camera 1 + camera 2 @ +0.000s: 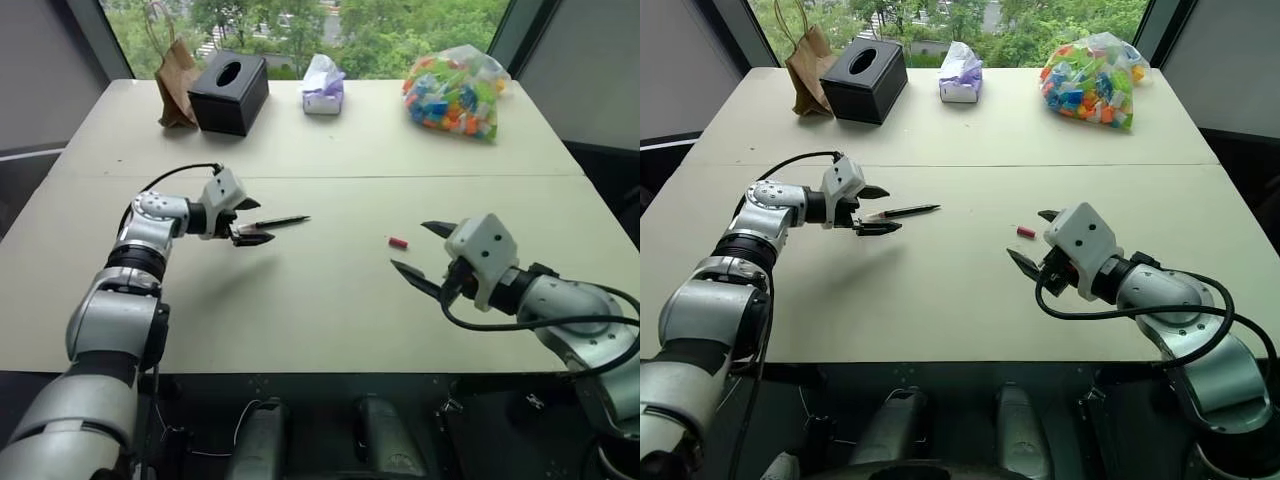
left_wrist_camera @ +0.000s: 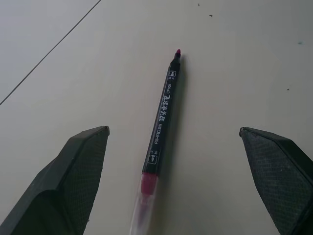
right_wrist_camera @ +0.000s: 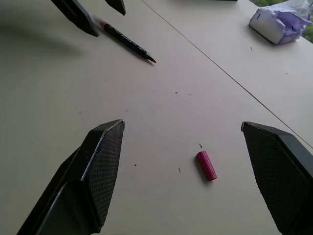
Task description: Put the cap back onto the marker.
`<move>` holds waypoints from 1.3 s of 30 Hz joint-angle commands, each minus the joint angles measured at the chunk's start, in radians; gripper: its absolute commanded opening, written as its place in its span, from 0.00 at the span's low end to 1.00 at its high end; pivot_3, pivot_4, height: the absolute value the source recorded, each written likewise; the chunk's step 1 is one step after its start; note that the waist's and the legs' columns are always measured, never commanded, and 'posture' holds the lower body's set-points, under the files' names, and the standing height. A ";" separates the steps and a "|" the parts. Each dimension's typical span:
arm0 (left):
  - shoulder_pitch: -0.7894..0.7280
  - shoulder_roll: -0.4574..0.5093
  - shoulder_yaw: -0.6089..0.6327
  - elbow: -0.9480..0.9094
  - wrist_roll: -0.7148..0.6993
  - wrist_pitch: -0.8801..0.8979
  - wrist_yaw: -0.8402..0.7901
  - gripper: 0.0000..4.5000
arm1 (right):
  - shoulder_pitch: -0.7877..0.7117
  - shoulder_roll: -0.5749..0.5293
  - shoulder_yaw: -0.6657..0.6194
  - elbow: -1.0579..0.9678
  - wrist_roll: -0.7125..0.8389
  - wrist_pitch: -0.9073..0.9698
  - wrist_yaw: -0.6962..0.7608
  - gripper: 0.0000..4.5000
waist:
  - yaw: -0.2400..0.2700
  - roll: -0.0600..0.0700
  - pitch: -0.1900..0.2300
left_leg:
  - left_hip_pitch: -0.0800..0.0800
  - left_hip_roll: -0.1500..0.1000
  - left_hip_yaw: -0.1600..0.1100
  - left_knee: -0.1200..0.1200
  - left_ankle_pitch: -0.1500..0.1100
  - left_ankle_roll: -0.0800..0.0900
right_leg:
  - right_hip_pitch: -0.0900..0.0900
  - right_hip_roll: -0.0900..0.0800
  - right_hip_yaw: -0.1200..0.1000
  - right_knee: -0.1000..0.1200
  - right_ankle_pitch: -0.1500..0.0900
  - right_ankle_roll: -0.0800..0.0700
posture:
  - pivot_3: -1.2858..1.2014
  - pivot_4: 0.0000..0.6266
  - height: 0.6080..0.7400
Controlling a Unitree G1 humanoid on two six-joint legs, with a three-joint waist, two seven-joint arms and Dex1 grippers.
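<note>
Marker [image 1: 282, 221] lying flat and uncapped on the table [image 1: 320, 310], its whitish end between the wide-spread fingers of the left gripper [image 1: 248, 221], untouched; cap [image 1: 398, 242] on its side well right of the marker; right gripper [image 1: 424, 249] beside the cap, fingers wide, holding nothing.

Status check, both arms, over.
Left pincer open around marker. Right pincer open near cap. Both lie on the table, uncapped. Nothing between.
</note>
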 commanded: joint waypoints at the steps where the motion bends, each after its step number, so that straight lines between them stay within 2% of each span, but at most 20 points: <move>1: -0.022 0.006 0.019 0.009 0.016 -0.015 0.005 0.99 | -0.007 0.007 -0.038 -0.062 0.007 0.012 -0.026 0.88 | 0.000 0.000 0.000 | 0.000 0.000 0.000 0.000 0.000 0.000 | 0.000 0.000 0.000 0.000 0.000 0.000 | 0.52 0.24 1.00; 9: -0.030 -0.015 0.015 0.062 0.063 0.048 0.050 0.99 | -0.050 -0.023 -0.073 -0.052 0.011 0.029 -0.019 0.88 | 0.000 0.000 0.000 | 0.000 0.000 -0.001 0.000 0.000 0.000 | 0.000 0.000 0.000 0.000 0.000 0.000 | 0.52 0.24 1.00; 20: -0.014 -0.040 0.022 0.080 0.093 0.091 0.085 0.99 | -0.003 -0.031 -0.125 -0.125 0.018 0.083 -0.033 0.88 | 0.001 0.000 -0.001 | 0.003 0.000 -0.001 0.001 0.000 0.000 | 0.003 0.000 0.000 0.001 0.000 0.000 | 0.52 0.24 1.00; 21: -0.014 -0.044 0.023 0.080 0.094 0.094 0.084 0.87 | 0.000 -0.030 -0.127 -0.127 0.016 0.084 -0.034 0.88 | 0.001 0.000 -0.001 | 0.005 0.000 0.000 0.001 0.000 0.000 | 0.005 0.000 0.000 0.001 0.000 0.000 | 0.52 0.24 1.00; 22: -0.014 -0.046 0.023 0.081 0.096 0.097 0.083 0.81 | 0.000 -0.030 -0.127 -0.128 0.014 0.085 -0.035 0.88 | 0.001 0.000 -0.001 | 0.006 0.000 0.000 0.001 0.000 0.000 | 0.006 0.000 0.000 0.001 0.000 0.000 | 0.52 0.24 1.00; 23: -0.013 -0.049 0.023 0.080 0.098 0.098 0.081 0.70 | 0.004 -0.030 -0.131 -0.131 0.013 0.086 -0.035 0.88 | 0.001 0.000 -0.001 | 0.007 0.000 0.000 0.001 0.000 0.000 | 0.007 0.000 0.000 0.001 0.000 0.000 | 0.52 0.24 1.00; 29: -0.023 -0.059 0.022 0.081 0.103 0.109 0.070 0.00 | 0.014 -0.031 -0.157 -0.147 0.015 0.098 -0.043 0.88 | 0.000 0.000 -0.001 | 0.010 0.000 -0.001 0.001 0.000 0.000 | 0.010 0.000 0.000 0.001 0.000 0.000 | 0.52 0.24 1.00; 39: -0.007 -0.068 0.026 0.063 0.096 0.095 0.006 0.00 | 0.019 -0.020 -0.146 -0.154 0.017 0.108 -0.057 0.88 | 0.002 0.000 -0.001 | 0.010 0.000 -0.001 0.001 0.000 0.000 | 0.011 0.000 0.000 0.001 0.000 0.000 | 0.52 0.24 1.00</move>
